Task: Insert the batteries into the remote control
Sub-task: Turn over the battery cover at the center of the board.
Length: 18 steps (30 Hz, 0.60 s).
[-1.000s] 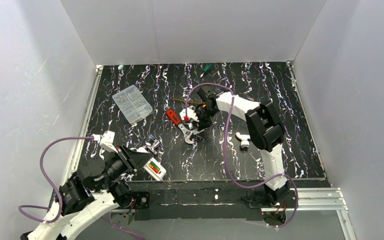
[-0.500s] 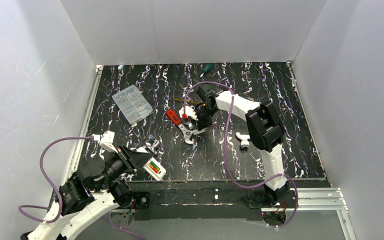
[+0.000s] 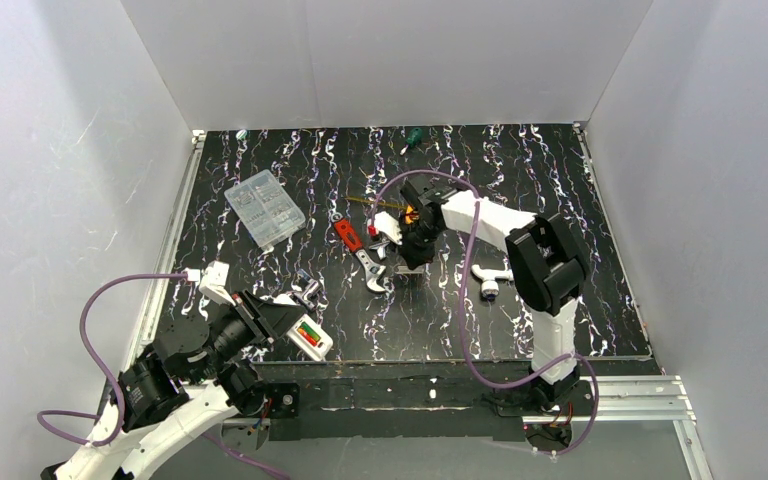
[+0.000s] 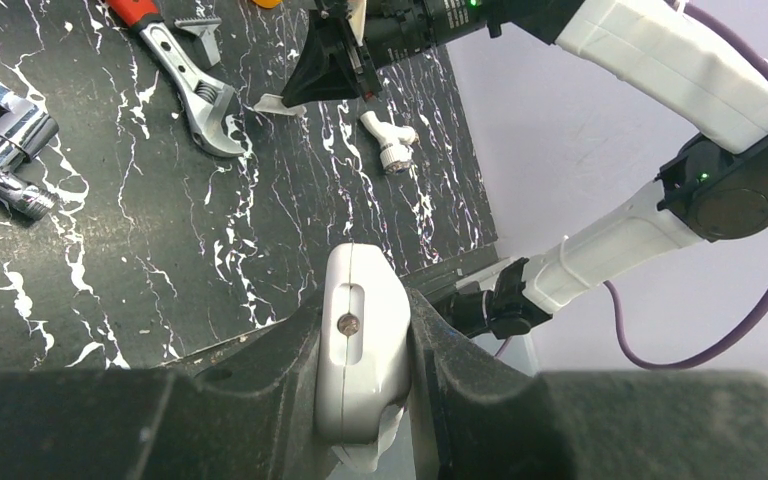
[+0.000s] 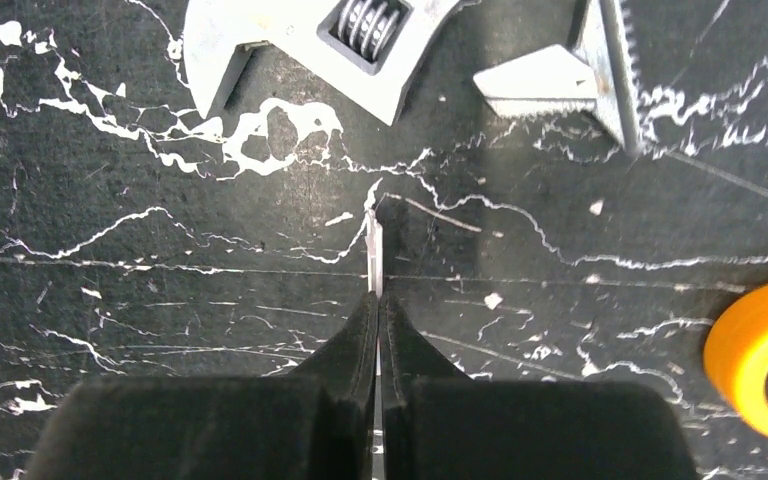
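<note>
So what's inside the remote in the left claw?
Green and red batteries show in the open bay of the remote; the left claw covers its other end, so their number is unclear.

Left gripper (image 3: pixel 298 327) sits low at the near-left edge of the black white-veined table (image 3: pixel 600 310), clamped on the slim white plastic remote control (image 3: pixel 321 346). Green, yellow and red batteries (image 3: pixel 307 334) show in its bay, facing up. Right gripper (image 3: pixel 405 260) is mid-table, tip down just beside the red-handled silver adjustable wrench (image 3: pixel 362 255). Clear plastic compartment box (image 3: pixel 264 208) lies far-left, white tap-shaped piece (image 3: pixel 487 278) right of centre.
</note>
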Tool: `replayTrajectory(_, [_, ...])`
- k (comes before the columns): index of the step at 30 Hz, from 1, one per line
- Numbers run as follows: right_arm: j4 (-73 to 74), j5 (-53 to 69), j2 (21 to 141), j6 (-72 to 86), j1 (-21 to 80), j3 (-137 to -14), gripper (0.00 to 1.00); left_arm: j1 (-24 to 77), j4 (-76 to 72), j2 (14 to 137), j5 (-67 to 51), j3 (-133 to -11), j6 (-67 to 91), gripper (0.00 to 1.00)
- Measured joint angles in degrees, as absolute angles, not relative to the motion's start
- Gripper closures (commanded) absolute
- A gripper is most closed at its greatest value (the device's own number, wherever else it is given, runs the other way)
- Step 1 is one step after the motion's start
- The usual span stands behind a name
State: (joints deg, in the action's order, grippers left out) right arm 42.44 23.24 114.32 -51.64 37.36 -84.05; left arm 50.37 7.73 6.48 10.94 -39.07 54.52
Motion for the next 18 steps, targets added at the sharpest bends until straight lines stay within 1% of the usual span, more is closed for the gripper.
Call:
replayTrajectory(7, [33.2,16.5,106.8,-39.9,37.7,-73.4,0.99,50.4,7.6,6.5,10.9,-39.1,54.7,1.0])
replayTrajectory(10, [27.9,11.2,103.3,-34.7,39.0,-68.5,0.99,50.4,7.6,6.5,10.9,-39.1,54.7,1.0])
replayTrajectory(15, [19.9,-1.6,100.0,-25.9,44.3,-62.9,0.99,50.4,7.6,6.5,10.9,-39.0,55.3,0.99])
replayTrajectory(18, [15.4,-12.1,99.8,-20.6,48.4,-61.0,0.99,50.4,7.6,6.5,10.9,-39.0,55.5,0.99])
